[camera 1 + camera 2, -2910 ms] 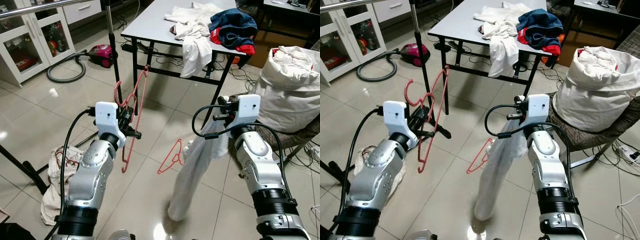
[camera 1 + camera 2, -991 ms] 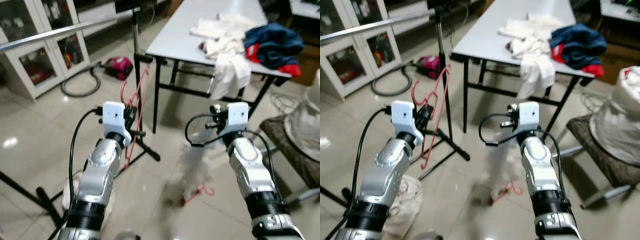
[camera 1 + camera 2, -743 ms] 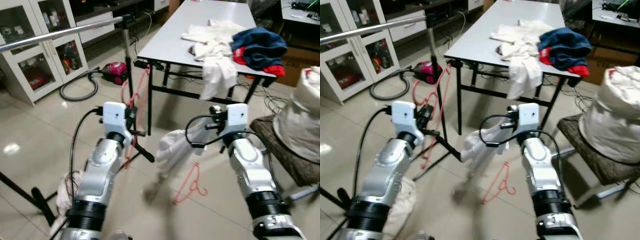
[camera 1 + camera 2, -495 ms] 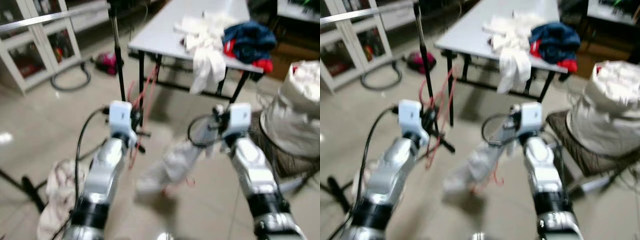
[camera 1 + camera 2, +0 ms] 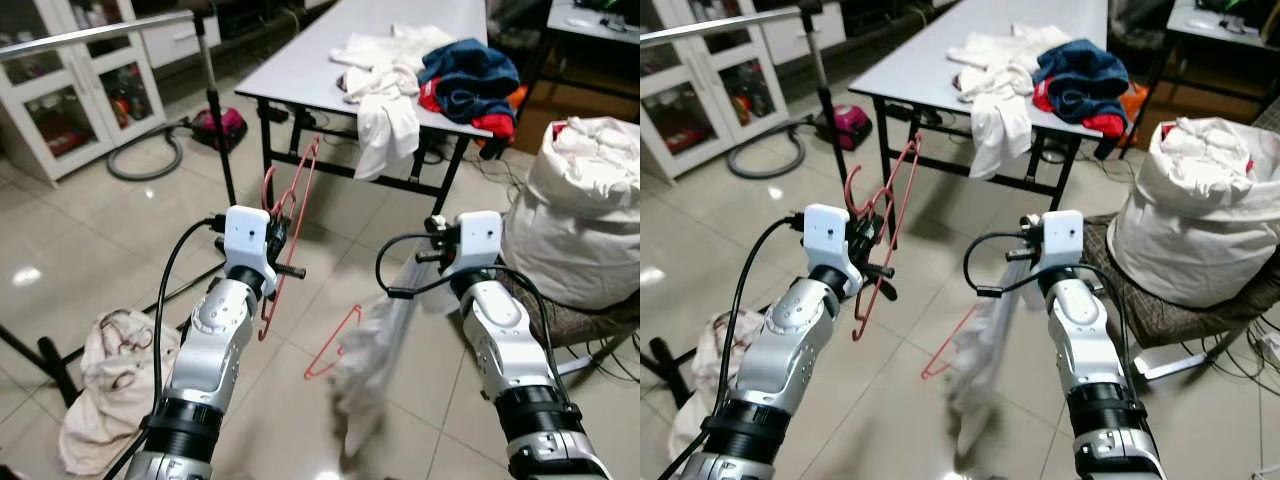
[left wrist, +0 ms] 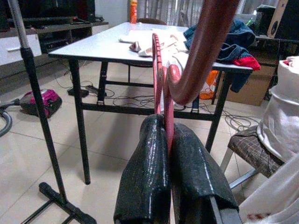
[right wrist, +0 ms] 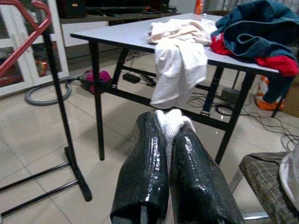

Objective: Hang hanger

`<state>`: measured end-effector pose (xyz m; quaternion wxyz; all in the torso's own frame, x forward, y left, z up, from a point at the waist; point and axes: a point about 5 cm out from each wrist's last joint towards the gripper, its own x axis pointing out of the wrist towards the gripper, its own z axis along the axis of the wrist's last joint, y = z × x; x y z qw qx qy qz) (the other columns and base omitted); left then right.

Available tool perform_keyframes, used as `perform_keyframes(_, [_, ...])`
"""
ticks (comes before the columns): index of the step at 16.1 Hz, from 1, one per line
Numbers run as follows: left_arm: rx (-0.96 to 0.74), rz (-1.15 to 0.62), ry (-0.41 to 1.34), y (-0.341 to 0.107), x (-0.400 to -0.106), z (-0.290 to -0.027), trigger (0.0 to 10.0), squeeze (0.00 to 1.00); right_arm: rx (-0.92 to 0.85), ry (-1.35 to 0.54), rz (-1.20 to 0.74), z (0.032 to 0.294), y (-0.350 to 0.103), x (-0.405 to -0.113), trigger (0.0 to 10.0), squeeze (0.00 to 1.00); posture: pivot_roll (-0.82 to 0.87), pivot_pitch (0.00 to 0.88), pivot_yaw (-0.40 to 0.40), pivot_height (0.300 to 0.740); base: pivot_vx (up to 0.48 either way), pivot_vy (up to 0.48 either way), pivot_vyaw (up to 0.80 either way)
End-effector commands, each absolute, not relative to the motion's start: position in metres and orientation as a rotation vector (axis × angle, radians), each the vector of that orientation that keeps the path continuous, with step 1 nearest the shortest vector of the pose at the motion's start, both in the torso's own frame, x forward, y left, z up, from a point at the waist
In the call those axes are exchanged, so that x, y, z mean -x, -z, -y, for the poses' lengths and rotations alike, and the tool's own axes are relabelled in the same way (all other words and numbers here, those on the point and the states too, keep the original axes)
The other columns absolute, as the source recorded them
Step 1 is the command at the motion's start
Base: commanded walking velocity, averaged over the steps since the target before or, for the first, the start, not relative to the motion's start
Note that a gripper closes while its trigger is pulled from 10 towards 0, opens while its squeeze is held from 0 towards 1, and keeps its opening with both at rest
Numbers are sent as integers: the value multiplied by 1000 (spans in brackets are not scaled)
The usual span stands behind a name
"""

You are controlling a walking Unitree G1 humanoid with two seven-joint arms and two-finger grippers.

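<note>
A red wire hanger stands clamped between the pressed-together fingers of the left gripper — long axis nearly upright, leaning up and away from it toward the grey table, hook curling just above the fingers. The right gripper pinches a white garment that droops below it to the tiled floor, another red hanger lying there beside the cloth.
</note>
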<state>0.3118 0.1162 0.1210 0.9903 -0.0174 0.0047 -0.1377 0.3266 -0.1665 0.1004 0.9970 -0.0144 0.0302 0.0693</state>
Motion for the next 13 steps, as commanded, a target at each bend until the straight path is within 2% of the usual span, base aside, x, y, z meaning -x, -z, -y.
perform_keyframes(1, [34, 12, 265, -126, -314, -120, 10000, 0, 9, -143, -43, 165, -106, -329, 10000, 0, 13, 0, -3, 740, 0, 0, -744])
perform_keyframes(3, [30, 11, 262, -126, -314, -120, 10000, 0, 14, -135, -26, 166, -108, -330, 10000, 0, 13, 0, -3, 740, 0, 0, -762])
perform_keyframes(5, [42, 15, 255, -126, -313, -122, 10000, 0, 52, -141, -20, 166, -109, -330, 10000, 0, 14, 0, -6, 740, 137, 0, 0])
perform_keyframes(7, [44, 12, 230, -127, -314, -124, 10000, 0, 48, -144, -19, 165, -110, -331, 10000, 0, 17, 0, -10, 740, 437, 0, 0])
perform_keyframes(11, [9, 26, 242, -128, -314, -123, 10000, 0, 46, -146, -16, 166, -111, -332, 10000, 0, 17, 0, -10, 740, 397, 269, 0])
perform_keyframes(13, [11, 26, 247, -128, -313, -121, 10000, 0, 44, -149, -17, 166, -111, -332, 10000, 0, 16, 0, -15, 740, 416, 0, 0])
